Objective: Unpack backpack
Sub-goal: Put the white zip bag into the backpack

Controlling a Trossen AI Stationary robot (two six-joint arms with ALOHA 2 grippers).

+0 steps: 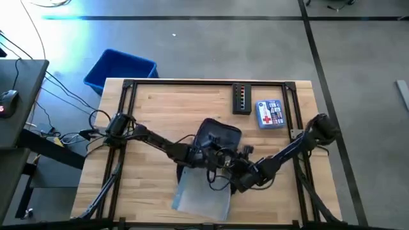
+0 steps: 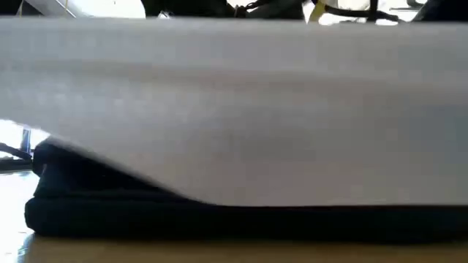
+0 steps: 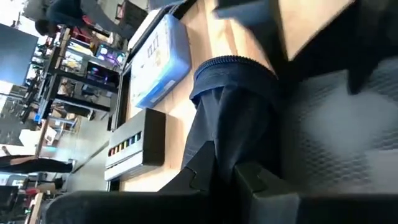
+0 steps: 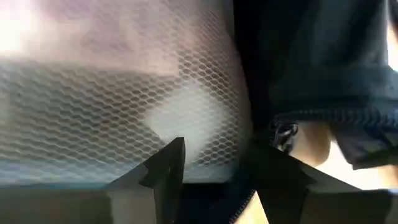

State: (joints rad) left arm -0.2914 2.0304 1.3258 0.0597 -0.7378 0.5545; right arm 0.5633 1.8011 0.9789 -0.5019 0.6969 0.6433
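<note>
High view: blue bin [image 1: 120, 69] sitting off the table's upper-left corner; black box with coloured dots [image 1: 241, 98] and first-aid pouch [image 1: 270, 114] lying upper right of centre. Pale mesh-faced flat item [image 1: 203, 195] is lying at lower centre, filling most of the low view and blocking it. Backpack [image 1: 217, 137] is lying mid-table. Left gripper [image 1: 203, 155] is pinching backpack fabric at its left edge. Right gripper [image 1: 238, 172] is sitting at the lower right, fingers [image 4: 163, 163] spread, touching mesh and backpack edge
</note>
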